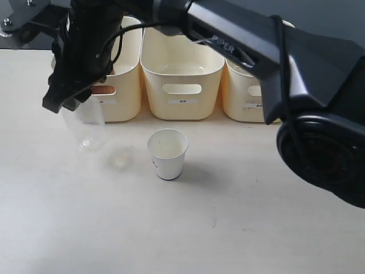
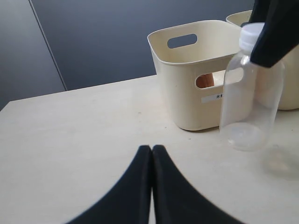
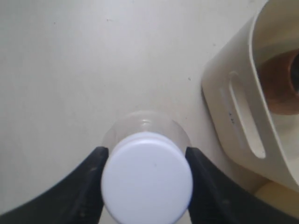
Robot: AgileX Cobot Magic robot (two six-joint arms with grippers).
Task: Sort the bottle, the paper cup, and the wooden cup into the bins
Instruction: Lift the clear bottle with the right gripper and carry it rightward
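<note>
The counter (image 1: 239, 228) carries three bins along its far edge. The bin nearest the far-left corner (image 1: 122, 74) already holds the wooden cup (image 3: 280, 84), its brown side showing through the handle cut-out. The middle bin (image 1: 181, 71) and the bin toward the far-right corner (image 1: 242, 94) look free of any task item, as far as their insides show.

The right arm reaches across the counter to the left side, and the right tool (image 3: 145, 161) is clamped on the neck of the bottle (image 1: 85, 128), one finger on each side just under the white cap (image 3: 147, 182). The bottle hangs upright just in front of the far-left bin, its base seemingly a little clear of the counter.

The step in hand looks like carrying the bottle to its bin. To do it well, lift until the base clears the rim, keep the bottle vertical so it does not swing in a neck-only grip, centre it over the chosen bin, then lower before letting go.

The paper cup (image 1: 168, 153) stands upright near the middle of the counter, in front of the middle bin, well apart from the bottle; pass behind it.

The left tool (image 2: 152, 154) has its fingers pressed together, holding nothing, held well above the counter's height.
</note>
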